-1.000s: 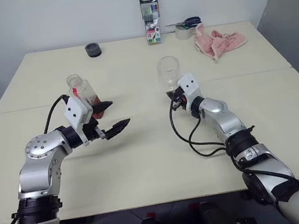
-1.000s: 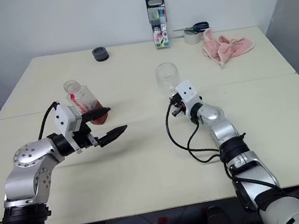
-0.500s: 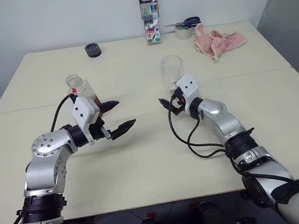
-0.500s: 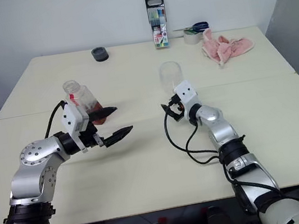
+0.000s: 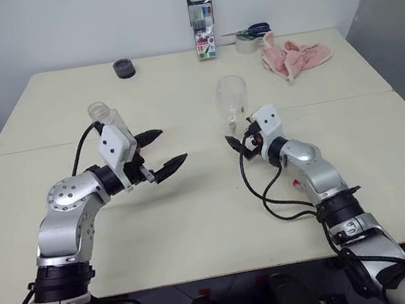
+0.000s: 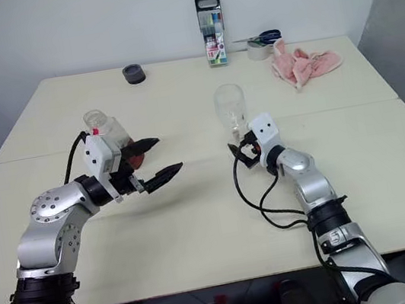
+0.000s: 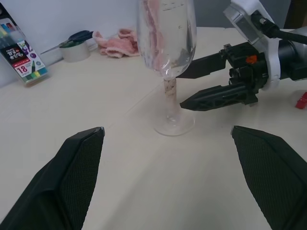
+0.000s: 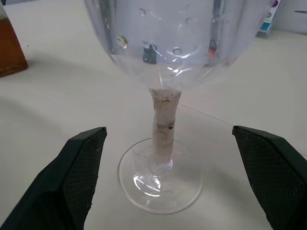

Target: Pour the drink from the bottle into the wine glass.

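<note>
Your right pincer (image 5: 237, 143) stands wide open and holds nothing. The wine glass (image 5: 231, 102) stands upright on the table (image 5: 198, 222) just ahead of its tips. In the right wrist view the stem (image 8: 163, 125) is in the middle between the two fingers (image 8: 79, 178), and they do not touch it. This is a good place for a hand that only steadies or guards the glass: the foot (image 8: 159, 176) rests flat, and the bowl (image 8: 172, 33) is free above for the pouring. The bowl looks empty, so I judge that the pouring is not yet done.

Your left pincer (image 5: 165, 151) is also wide open and empty, and it points level toward the glass. The bottle (image 6: 106, 136) stands behind this hand, close to the wrist, not between the fingers. Its neck (image 5: 99, 110) is open, with no cap on it, and the drink (image 6: 132, 152) lies low in it, reddish brown. A black cap (image 5: 124, 68) lies far ahead, near the back edge of the table.

To pour, I think you must first bring the left pincer back around the bottle, because it now stands beside it and not on it.
</note>
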{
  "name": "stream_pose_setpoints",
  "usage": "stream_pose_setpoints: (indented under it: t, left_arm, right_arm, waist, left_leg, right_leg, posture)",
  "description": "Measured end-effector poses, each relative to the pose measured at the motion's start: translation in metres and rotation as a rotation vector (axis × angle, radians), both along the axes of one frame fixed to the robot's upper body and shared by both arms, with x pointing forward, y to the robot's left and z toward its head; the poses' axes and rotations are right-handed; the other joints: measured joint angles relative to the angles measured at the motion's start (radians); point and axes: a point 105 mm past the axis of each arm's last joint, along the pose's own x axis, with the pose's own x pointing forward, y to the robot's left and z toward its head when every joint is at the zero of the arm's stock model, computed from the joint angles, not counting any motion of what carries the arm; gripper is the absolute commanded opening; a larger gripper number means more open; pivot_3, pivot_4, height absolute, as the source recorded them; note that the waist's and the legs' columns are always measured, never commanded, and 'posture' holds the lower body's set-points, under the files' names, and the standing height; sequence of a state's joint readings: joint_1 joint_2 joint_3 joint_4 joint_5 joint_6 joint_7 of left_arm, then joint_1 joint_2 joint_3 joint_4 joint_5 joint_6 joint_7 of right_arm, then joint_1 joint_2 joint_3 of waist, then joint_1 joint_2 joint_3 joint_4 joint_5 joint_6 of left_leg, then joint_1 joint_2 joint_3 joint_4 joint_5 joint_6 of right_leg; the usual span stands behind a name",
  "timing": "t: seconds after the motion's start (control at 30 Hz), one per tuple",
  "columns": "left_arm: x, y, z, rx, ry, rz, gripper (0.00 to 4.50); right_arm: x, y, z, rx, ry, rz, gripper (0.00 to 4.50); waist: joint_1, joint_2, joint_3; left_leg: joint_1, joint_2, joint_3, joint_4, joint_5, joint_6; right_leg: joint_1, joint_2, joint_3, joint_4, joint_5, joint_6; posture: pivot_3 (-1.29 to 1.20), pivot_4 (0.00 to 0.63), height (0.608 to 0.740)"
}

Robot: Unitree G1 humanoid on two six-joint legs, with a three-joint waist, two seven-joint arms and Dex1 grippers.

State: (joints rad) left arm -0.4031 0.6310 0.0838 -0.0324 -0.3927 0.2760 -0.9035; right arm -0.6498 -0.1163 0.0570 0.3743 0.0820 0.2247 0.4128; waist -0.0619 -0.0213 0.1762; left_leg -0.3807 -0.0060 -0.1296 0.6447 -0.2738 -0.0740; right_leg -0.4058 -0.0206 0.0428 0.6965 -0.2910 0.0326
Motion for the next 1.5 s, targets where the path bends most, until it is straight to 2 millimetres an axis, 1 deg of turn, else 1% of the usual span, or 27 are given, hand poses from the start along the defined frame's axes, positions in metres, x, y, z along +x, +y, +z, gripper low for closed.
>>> stream_pose_setpoints:
  t: [0.13,0.3,0.33,0.4,0.53,0.57,0.6,0.63,0.67,0.73,0.77,0.9,1.03,1.13,1.27,1.4,1.43,1.47,1.5]
  left_arm:
    - [-0.001,0.002,-0.005,0.001,0.015,0.008,4.5]
    - [-0.004,0.005,-0.012,0.003,0.031,0.024,4.5]
    - [-0.004,0.006,-0.012,0.003,0.032,0.029,4.5]
    - [-0.004,0.008,-0.012,0.005,0.031,0.039,4.5]
    - [-0.006,0.013,-0.012,0.009,0.03,0.054,4.5]
    - [-0.006,0.014,-0.013,0.009,0.032,0.057,4.5]
    - [-0.006,0.015,-0.013,0.008,0.033,0.06,4.5]
    - [-0.007,0.015,-0.014,0.009,0.034,0.063,4.5]
    - [-0.007,0.016,-0.014,0.012,0.033,0.064,4.5]
    - [-0.008,0.016,-0.012,0.015,0.024,0.066,4.5]
    - [-0.009,0.016,-0.011,0.016,0.02,0.067,4.5]
    - [-0.011,0.021,-0.013,0.023,0.025,0.091,4.5]
    - [-0.015,0.031,-0.017,0.023,0.039,0.137,4.5]
    - [-0.018,0.036,-0.018,0.024,0.043,0.158,4.5]
    - [-0.018,0.042,-0.017,0.022,0.039,0.182,4.5]
    - [-0.018,0.042,-0.017,0.023,0.037,0.182,4.5]
    - [-0.018,0.042,-0.016,0.023,0.036,0.181,4.5]
    - [-0.019,0.042,-0.016,0.023,0.036,0.18,4.5]
    - [-0.019,0.042,-0.016,0.023,0.035,0.179,4.5]
  right_arm:
    - [0.001,0.011,-0.003,0.05,0.031,0.001,4.48]
    - [0.011,0.017,-0.004,0.068,0.063,-0.014,4.48]
    - [0.013,0.018,-0.004,0.074,0.063,-0.018,4.31]
    - [0.015,0.02,-0.006,0.08,0.074,-0.021,3.87]
    - [0.016,0.021,-0.01,0.082,0.079,-0.02,2.42]
    - [0.016,0.021,-0.011,0.082,0.079,-0.018,2.13]
    - [0.016,0.022,-0.011,0.084,0.077,-0.017,1.69]
    - [0.016,0.022,-0.011,0.086,0.076,-0.015,1.38]
    - [0.016,0.024,-0.011,0.089,0.074,-0.012,0.96]
    - [0.015,0.027,-0.01,0.088,0.069,0.001,0.29]
    - [0.015,0.028,-0.008,0.099,0.062,0.001,0.11]
    - [0.009,0.047,-0.007,0.092,0.06,0.076,0.11]
    - [-0.004,0.077,-0.005,0.099,0.07,0.178,0.11]
    - [-0.011,0.09,-0.004,0.089,0.065,0.225,0.11]
    - [-0.016,0.099,-0.01,0.052,0.071,0.253,0.11]
    - [-0.015,0.097,-0.014,0.031,0.07,0.247,0.11]
    - [-0.015,0.096,-0.014,0.025,0.067,0.244,0.85]
    - [-0.014,0.095,-0.014,0.023,0.067,0.242,1.04]
    - [-0.014,0.094,-0.014,0.023,0.067,0.241,1.38]
  waist:
    - [0.0,0.0,0.0]
    - [-0.001,0.0,0.0]
    - [-0.001,0.0,0.0]
    - [-0.002,0.0,0.0]
    - [-0.005,0.0,0.0]
    - [-0.005,0.0,0.0]
    - [-0.005,0.0,0.0]
    - [-0.005,0.0,0.0]
    - [-0.006,0.0,0.0]
    - [-0.008,0.0,0.0]
    - [-0.008,0.0,0.0]
    - [-0.016,0.001,0.0]
    - [-0.022,0.001,0.001]
    - [-0.022,0.001,0.001]
    - [-0.019,0.001,0.001]
    - [-0.019,0.001,0.001]
    - [-0.019,0.001,0.001]
    - [-0.02,0.001,0.001]
    - [-0.02,0.001,0.001]
  left_leg:
    - [0.0,0.0,0.0,0.0,0.0,0.0]
    - [0.0,0.0,0.0,0.0,0.0,0.0]
    - [0.0,0.0,0.0,0.0,0.0,0.0]
    - [0.0,0.0,0.0,0.0,0.0,0.0]
    - [0.0,0.0,0.0,0.0,0.0,0.0]
    - [0.0,0.0,0.0,0.0,0.0,0.0]
    - [0.0,0.0,0.0,0.0,0.0,0.0]
    - [0.0,0.0,0.0,0.0,0.0,0.0]
    - [0.0,0.0,0.0,0.0,0.0,0.0]
    - [0.0,0.0,0.0,0.0,0.0,0.0]
    - [0.0,0.0,0.0,0.0,0.0,0.0]
    - [0.0,0.0,0.0,-0.001,0.0,0.0]
    - [0.0,0.0,-0.001,-0.001,0.0,0.0]
    - [0.0,0.0,-0.001,-0.001,0.0,0.0]
    - [-0.001,0.0,-0.001,0.0,0.0,0.0]
    - [0.0,0.0,-0.001,0.0,0.0,0.0]
    - [0.0,0.0,-0.001,-0.001,0.0,0.0]
    - [0.0,0.0,-0.001,-0.001,0.0,0.0]
    - [0.0,0.0,-0.001,-0.001,0.0,0.0]
  right_leg:
    - [0.0,0.0,0.0,0.0,0.0,0.0]
    - [0.0,0.0,0.0,0.0,0.0,0.0]
    - [0.0,0.0,0.0,0.0,0.0,0.0]
    - [0.0,0.0,0.0,0.0,0.0,0.0]
    - [0.0,0.0,0.0,0.0,0.0,0.0]
    - [0.0,0.0,0.0,0.0,0.0,0.0]
    - [0.0,0.0,0.0,0.0,0.0,0.0]
    - [0.0,0.0,0.0,0.0,0.0,0.0]
    - [0.0,0.0,0.0,0.0,0.0,0.0]
    - [0.0,0.0,0.0,0.0,0.0,0.0]
    - [0.0,0.0,0.0,0.0,0.0,0.0]
    - [0.0,0.0,0.0,0.0,0.0,0.0]
    - [-0.001,0.0,0.0,0.0,0.0,0.0]
    - [-0.001,0.0,0.0,0.0,0.0,0.0]
    - [-0.001,0.0,0.0,0.0,0.0,0.0]
    - [-0.001,0.0,0.0,0.0,0.0,0.0]
    - [-0.001,0.0,-0.001,0.0,0.0,0.0]
    - [-0.001,0.0,0.0,0.0,0.0,0.0]
    - [-0.001,0.0,0.0,0.0,0.0,0.0]
  posture:
    - [0.0,0.15,0.74]
    - [0.0,0.15,0.74]
    - [0.0,0.15,0.74]
    - [0.0,0.15,0.74]
    - [0.0,0.15,0.74]
    - [0.0,0.15,0.74]
    - [0.0,0.15,0.74]
    - [0.0,0.15,0.74]
    - [0.0,0.15,0.74]
    - [0.0,0.15,0.74]
    - [0.0,0.15,0.74]
    - [0.0,0.15,0.74]
    - [0.0,0.15,0.74]
    - [0.0,0.15,0.74]
    - [0.0,0.15,0.74]
    - [0.0,0.15,0.74]
    - [0.0,0.15,0.74]
    - [0.0,0.15,0.74]
    - [0.0,0.15,0.74]
